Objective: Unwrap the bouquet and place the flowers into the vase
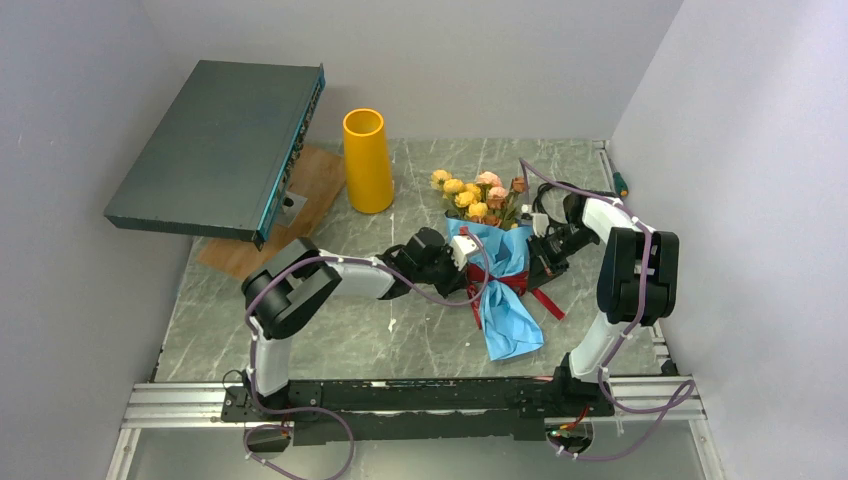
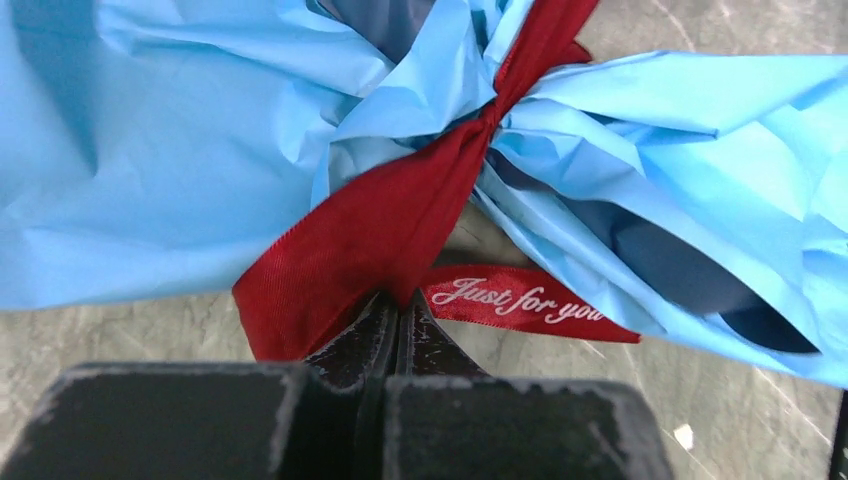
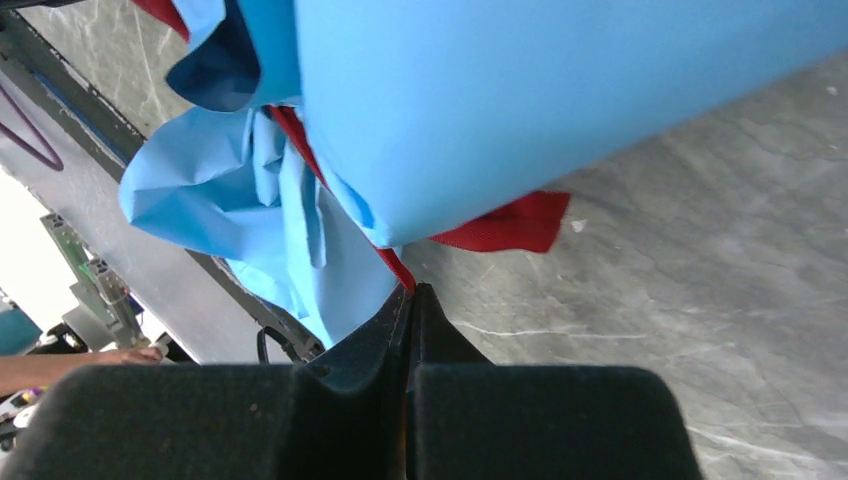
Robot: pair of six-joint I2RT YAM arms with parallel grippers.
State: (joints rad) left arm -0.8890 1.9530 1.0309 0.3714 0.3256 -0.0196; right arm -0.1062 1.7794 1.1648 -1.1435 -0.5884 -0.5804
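Right of the vase (image 1: 367, 160) and a bit nearer the arms, the bouquet (image 1: 497, 275) is lying flat on the marble table (image 1: 300, 340), wrapped and tied. The flowers (image 1: 478, 195) are the end closest to the vase, yellow, pink and peach heads poking out of the blue paper (image 1: 510, 325), and the paper tail fans out on the side away from it. The vase itself is standing upright with nothing in it, well apart from the bunch.

Both arms are in at the knot. The left gripper (image 2: 397, 312) comes in from the vase side with its fingers pressed tight together, pinching the dark red ribbon (image 2: 385, 225) right where the wide loop meets the tail that says "Just for you". The right gripper (image 3: 411, 296) is on the side of the bouquet away from the vase, fingers also squeezed together, and a thin red strand of ribbon runs straight down into the tips, so it looks nipped on that too.

Left of the vase there's a flat grey box (image 1: 215, 150) propped at a tilt over a wooden board (image 1: 300, 195).
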